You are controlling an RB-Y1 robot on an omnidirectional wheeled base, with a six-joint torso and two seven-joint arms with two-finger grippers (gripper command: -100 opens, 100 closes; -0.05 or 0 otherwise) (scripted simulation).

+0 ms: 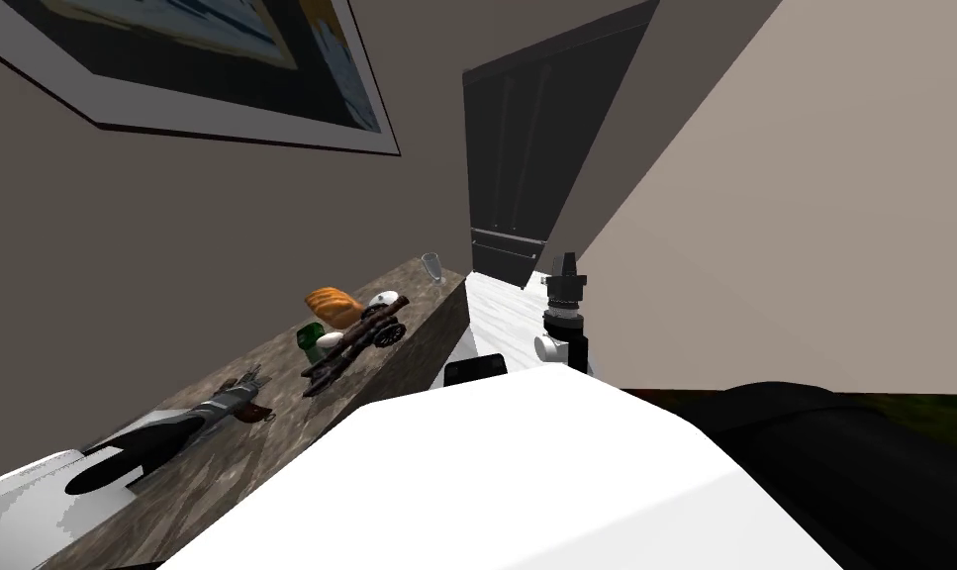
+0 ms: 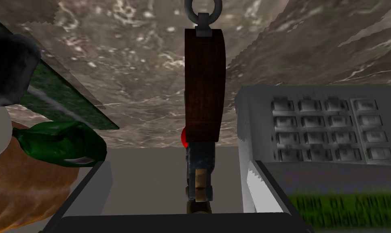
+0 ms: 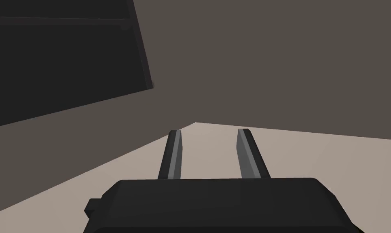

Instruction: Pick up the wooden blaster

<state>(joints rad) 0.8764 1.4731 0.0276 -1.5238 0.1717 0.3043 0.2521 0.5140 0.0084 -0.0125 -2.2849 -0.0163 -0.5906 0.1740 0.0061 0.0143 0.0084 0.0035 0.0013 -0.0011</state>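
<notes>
The dark red-brown, wood-grained blaster (image 2: 204,89) has a red spot and a mottled blue-grey body. The brown marbled stone worktop (image 2: 121,52) has white veins. The glossy bottle-shaped thing (image 2: 61,142) is green.

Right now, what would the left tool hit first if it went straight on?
Probably the blaster, whose brown grip lies dead ahead between the open fingers of the left tool; the marbled counter lies behind it, depth unclear.

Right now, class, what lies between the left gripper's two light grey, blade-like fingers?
The left wrist view shows the dark brown wooden grip of the blue-grey blaster standing between the open fingers, touching neither.
</notes>
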